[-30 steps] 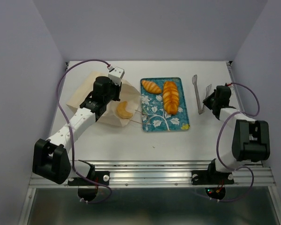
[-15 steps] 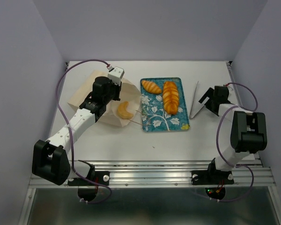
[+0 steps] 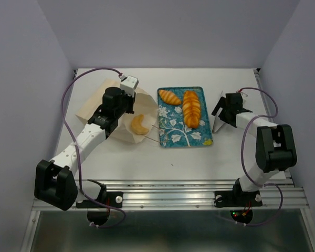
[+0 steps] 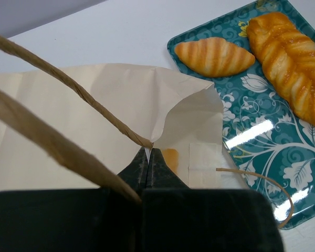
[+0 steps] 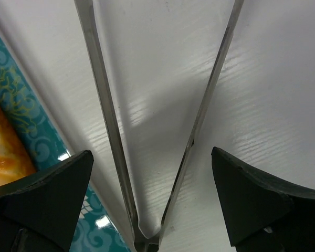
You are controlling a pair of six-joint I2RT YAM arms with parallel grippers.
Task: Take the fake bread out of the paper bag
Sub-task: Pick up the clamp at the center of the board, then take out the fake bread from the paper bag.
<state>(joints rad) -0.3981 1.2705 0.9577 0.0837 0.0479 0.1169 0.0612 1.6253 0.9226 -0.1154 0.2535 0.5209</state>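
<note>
Paper bag (image 4: 94,115): wrist view alone shows left claw (image 4: 148,161) pinching its rim; right claw (image 5: 151,157) apart.

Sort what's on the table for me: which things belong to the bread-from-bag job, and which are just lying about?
Job: paper bag, croissant, ridged loaf, oval roll, teal tray, metal tongs.
Lying about: nothing.
</note>
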